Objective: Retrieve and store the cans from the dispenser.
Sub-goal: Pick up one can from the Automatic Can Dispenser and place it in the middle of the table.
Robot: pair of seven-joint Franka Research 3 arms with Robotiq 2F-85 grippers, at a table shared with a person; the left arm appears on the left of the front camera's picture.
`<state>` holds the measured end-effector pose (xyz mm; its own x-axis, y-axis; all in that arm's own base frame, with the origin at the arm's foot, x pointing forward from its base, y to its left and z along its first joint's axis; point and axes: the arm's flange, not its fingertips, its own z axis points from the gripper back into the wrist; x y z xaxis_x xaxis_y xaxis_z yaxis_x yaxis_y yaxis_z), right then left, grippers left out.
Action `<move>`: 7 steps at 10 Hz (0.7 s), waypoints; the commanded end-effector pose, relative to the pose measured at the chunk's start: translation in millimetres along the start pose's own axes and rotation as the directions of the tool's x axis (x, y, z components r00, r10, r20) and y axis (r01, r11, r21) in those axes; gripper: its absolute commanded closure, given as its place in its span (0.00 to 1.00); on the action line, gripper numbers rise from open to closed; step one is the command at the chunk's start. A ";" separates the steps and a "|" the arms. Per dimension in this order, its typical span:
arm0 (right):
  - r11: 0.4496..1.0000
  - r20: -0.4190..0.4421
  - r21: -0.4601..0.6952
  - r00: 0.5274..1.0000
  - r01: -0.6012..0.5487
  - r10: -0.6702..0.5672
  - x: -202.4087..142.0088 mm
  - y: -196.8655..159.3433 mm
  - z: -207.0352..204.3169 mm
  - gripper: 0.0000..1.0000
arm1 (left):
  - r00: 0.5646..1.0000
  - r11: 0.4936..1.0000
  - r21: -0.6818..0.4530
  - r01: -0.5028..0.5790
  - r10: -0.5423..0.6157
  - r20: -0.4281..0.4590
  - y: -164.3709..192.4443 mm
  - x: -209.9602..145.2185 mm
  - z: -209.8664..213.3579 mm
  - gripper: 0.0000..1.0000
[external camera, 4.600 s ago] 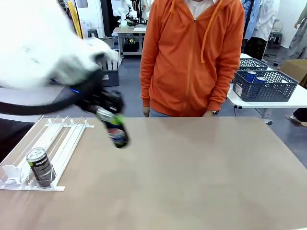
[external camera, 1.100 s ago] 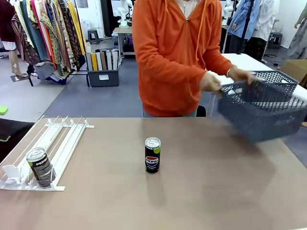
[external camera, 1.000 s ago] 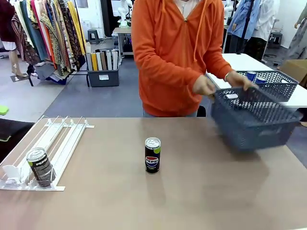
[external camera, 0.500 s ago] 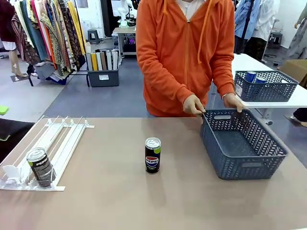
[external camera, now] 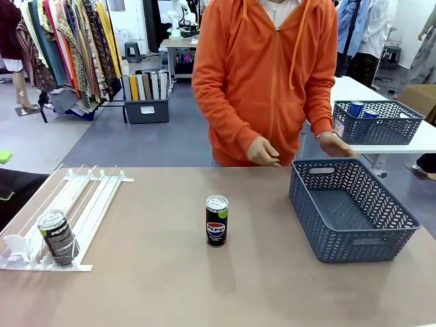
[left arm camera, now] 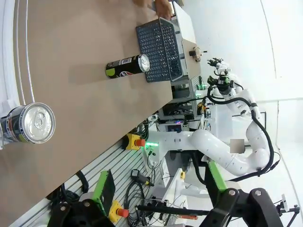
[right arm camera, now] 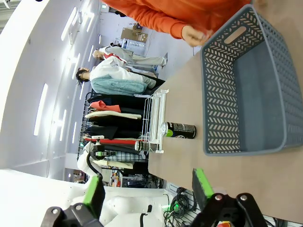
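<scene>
A black Pepsi can [external camera: 216, 221] stands upright in the middle of the table, with no gripper near it. A second black can [external camera: 58, 237] sits at the near end of the white dispenser [external camera: 88, 197] on the left, against its curved stops. From above, the left wrist view shows that can's silver top [left arm camera: 29, 123], the Pepsi can [left arm camera: 127, 66] farther off, and my left gripper [left arm camera: 161, 189] open and empty. My right gripper [right arm camera: 147, 194] is open too, high over the table, looking across at the Pepsi can [right arm camera: 179, 130] and the dispenser [right arm camera: 154, 118].
A dark blue-grey lattice basket [external camera: 354, 244] stands empty on the right of the table. The person in an orange hoodie stands at the far edge, hands [external camera: 262, 151] just behind the basket. Another basket [external camera: 373, 126] with blue cans sits on a white table beyond.
My left arm has set the Pepsi can down mid-table and pulled away. The person brought the basket over, put it on the table's right side and let go.
</scene>
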<state>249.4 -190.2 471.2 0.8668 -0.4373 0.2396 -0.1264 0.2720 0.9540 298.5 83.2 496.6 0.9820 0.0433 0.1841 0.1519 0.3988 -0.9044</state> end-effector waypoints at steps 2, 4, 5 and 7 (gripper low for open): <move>1.000 0.015 0.026 1.000 -0.009 0.008 2.8 3.8 -1.3 0.00 | 0.991 0.823 0.565 -0.055 0.113 -0.067 -29.9 1.0 -24.7 0.00; 1.000 0.015 0.026 1.000 -0.009 0.008 2.8 3.8 -1.3 0.00 | 0.972 0.345 0.938 -0.020 0.227 -0.063 -45.9 5.0 -68.8 0.00; 1.000 0.015 0.026 1.000 -0.009 0.008 2.8 3.8 -1.3 0.00 | 0.977 0.275 0.961 -0.034 0.214 -0.027 -51.4 11.0 -87.9 0.00; 1.000 0.015 0.026 1.000 -0.009 0.008 2.8 3.8 -1.3 0.00 | 0.980 0.239 0.951 -0.198 0.041 0.194 -65.8 25.3 -99.4 0.00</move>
<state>249.4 -190.1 471.2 0.8669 -0.4371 0.2396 -0.1264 0.2721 0.9539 313.2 -10.0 526.5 0.9743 0.1026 0.2004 -0.0506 0.9671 -0.2494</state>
